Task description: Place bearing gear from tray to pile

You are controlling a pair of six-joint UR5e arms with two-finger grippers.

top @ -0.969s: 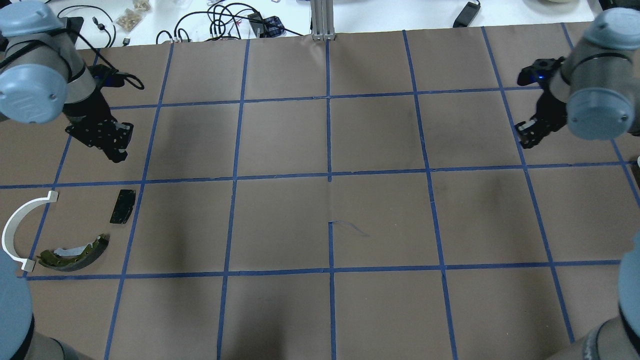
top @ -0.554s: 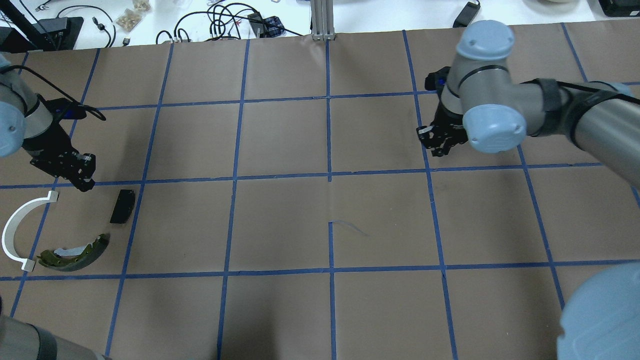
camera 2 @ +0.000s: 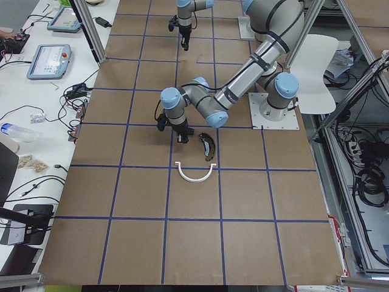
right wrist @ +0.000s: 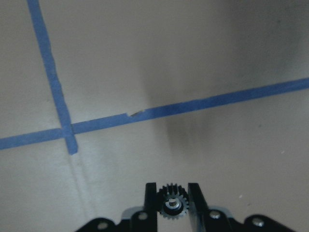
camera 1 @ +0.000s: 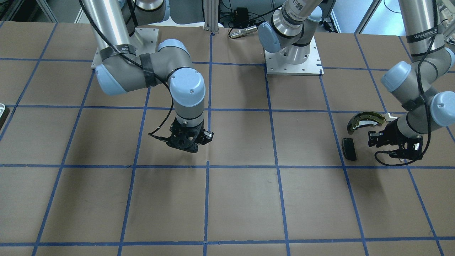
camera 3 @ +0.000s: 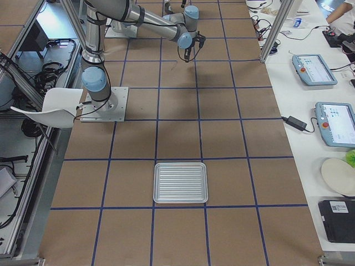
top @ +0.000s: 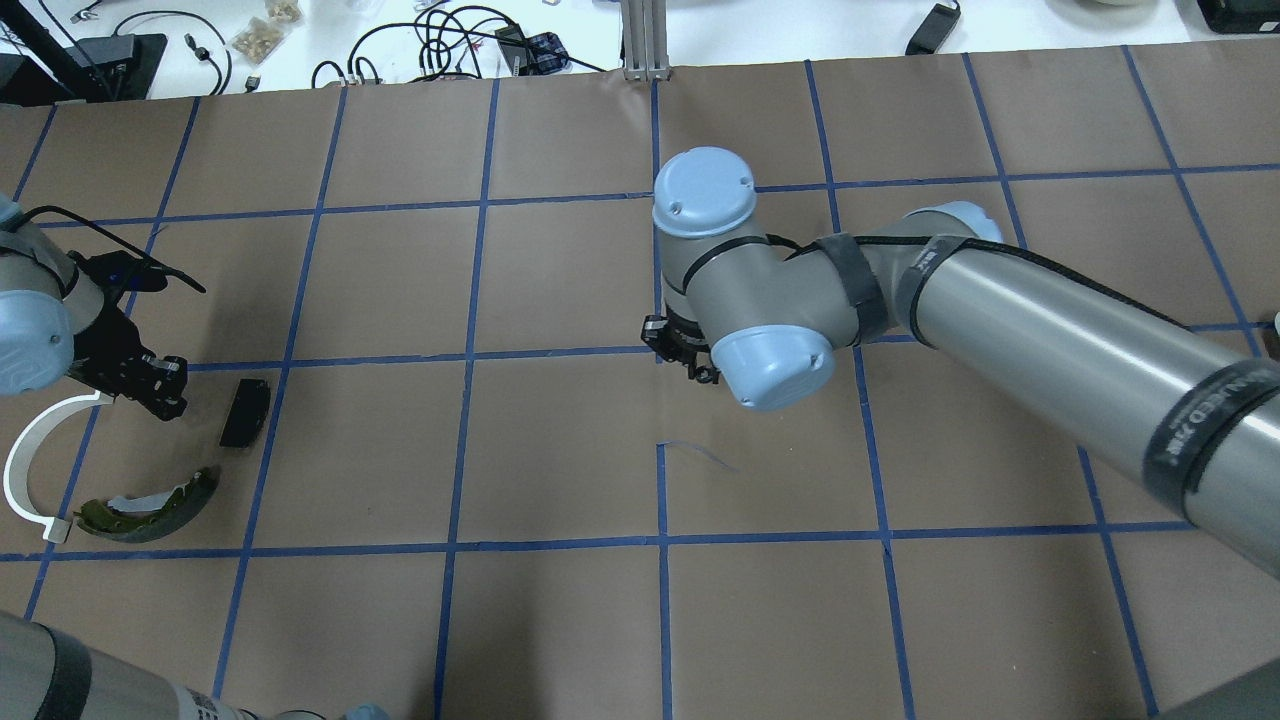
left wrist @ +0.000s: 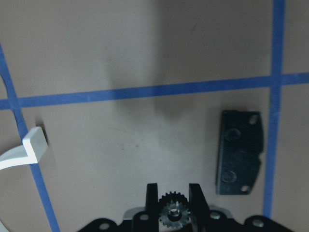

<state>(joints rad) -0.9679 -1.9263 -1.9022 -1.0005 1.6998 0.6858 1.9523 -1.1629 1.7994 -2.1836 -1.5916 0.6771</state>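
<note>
Black gears are pinched in both grippers: the left gripper [top: 168, 400] has its fingers closed on one gear [left wrist: 173, 212], low over bare paper between the pad [left wrist: 240, 152] and the strip [left wrist: 34, 145], likely so the gear joins the pile [camera 1: 366, 119] without landing on either or on the shoe [top: 150, 497]. The right gripper [camera 1: 192, 146], clamped on a second gear [right wrist: 172, 205], hangs over mid-table, well apart from pile and tray [camera 3: 180, 183], probably to set its gear down there

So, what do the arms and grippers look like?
The left arm and right arm are silver tubes with blue-grey joint caps, black cables strapped along them and a lettered black band. The left gripper and right gripper are black, two-fingered.
</note>
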